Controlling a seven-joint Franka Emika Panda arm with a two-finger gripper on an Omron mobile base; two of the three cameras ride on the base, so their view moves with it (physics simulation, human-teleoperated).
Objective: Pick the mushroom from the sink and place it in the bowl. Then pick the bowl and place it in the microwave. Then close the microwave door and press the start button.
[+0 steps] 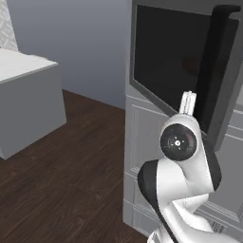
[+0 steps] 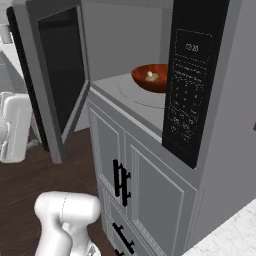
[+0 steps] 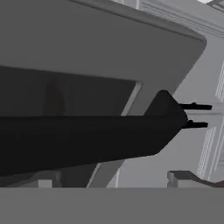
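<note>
Sitting on the turntable inside the microwave (image 2: 150,45), the bowl (image 2: 150,78) holds the mushroom (image 2: 150,75), the microwave door (image 2: 55,80) swung open, jaws wide.

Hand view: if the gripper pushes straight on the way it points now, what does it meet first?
Most likely the open microwave door: its grey frame, black window and dark handle lie directly ahead. Depth is hard to judge; the handle looks nearest.

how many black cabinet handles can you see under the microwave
4, in the right base view: two upright handles side by side where the upper cabinet doors meet below the microwave, two slanted handles lower down, the lowest cut off by the picture's bottom edge. More may be hidden.
</note>
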